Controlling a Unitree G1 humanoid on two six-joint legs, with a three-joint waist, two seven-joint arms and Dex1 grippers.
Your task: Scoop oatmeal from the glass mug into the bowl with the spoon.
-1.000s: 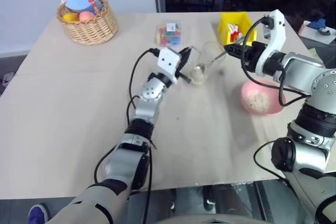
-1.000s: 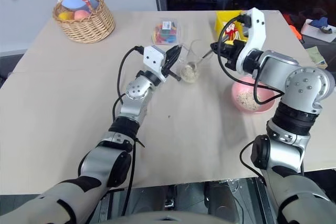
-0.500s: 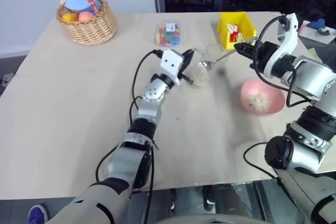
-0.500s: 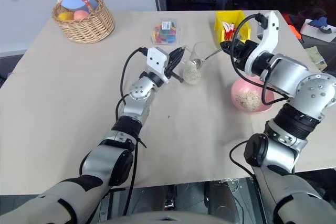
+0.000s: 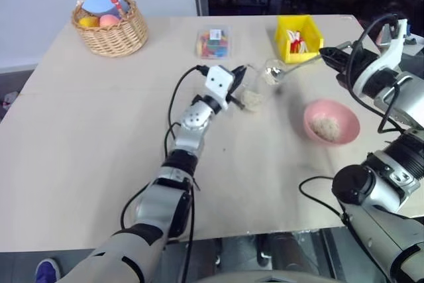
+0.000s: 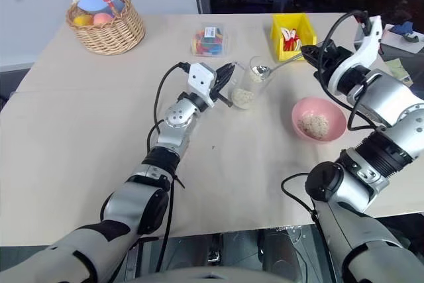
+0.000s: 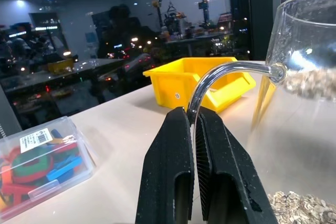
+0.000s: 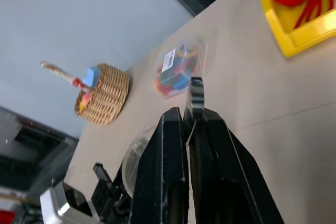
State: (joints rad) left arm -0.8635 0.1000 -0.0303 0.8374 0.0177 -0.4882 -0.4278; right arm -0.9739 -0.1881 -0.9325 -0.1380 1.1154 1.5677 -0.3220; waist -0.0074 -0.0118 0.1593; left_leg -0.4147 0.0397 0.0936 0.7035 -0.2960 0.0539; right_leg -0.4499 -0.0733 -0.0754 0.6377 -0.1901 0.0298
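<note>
Spanning both head views, the pale beige bench (image 5: pixel 99 130) carries everything. At its far left corner stands a round wicker basket (image 5: pixel 112 28) holding coloured toys; at the far edge sits a yellow rectangular plastic bin (image 5: pixel 298 36), and between the two, just left of the bin, a small clear plastic box of coloured pieces (image 5: pixel 213 42).

Shallow round pink bowl (image 6: pixel 319 118): on the bench at right, upright, a small heap of pale flaky oatmeal (image 6: pixel 313 124) inside; well apart from both tools.

Small clear glass mug (image 6: pixel 250 86): mid-bench, tilted, more oatmeal lying low inside. Left tool (image 7: pixel 194 129) is clamped tight on the mug's thin curved glass handle, seen closely in the left wrist view.

Slim shiny silver metal spoon (image 6: pixel 277 65): gripped by its handle in the closed right tool (image 6: pixel 311 53), held roughly level above the bench, oval end over the mug's rim. Whether it carries grains cannot be made out.
</note>
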